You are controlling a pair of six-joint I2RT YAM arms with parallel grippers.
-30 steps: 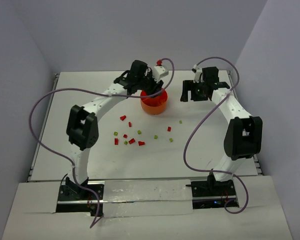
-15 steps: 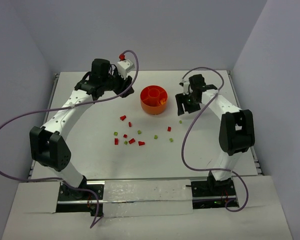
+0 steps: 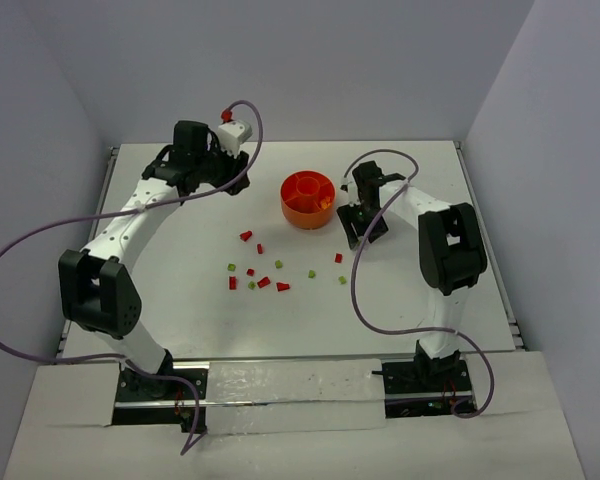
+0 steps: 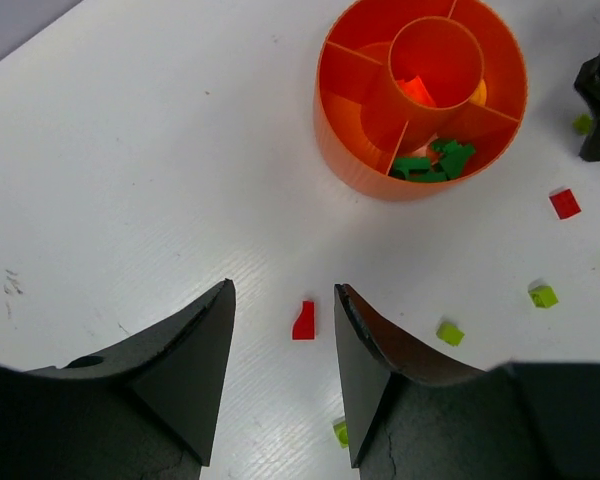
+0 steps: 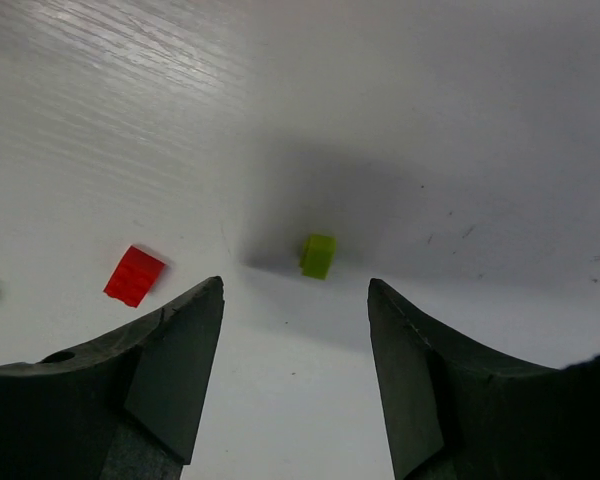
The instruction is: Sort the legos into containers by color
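legos [image 3: 264, 282] loose on the table [image 3: 180, 290], orange bowl [image 3: 305, 215] part filled, both tools open.
nearest us, red and lime pieces lie scattered at the bowl's 7 o'clock. at its 4 o'clock we see the right gripper [image 5: 295, 290] low over the table, jaws apart and empty, a lime brick [image 5: 318, 255] just ahead of the gap. in the bowl, green bricks [image 4: 432, 163] share one outer compartment and a red bit [image 4: 412, 90] sits in the central cup [image 4: 435, 60]. farthest, at 10 o'clock, the left gripper [image 4: 284, 288] hangs empty, jaws apart, above a red brick [image 4: 303, 320].
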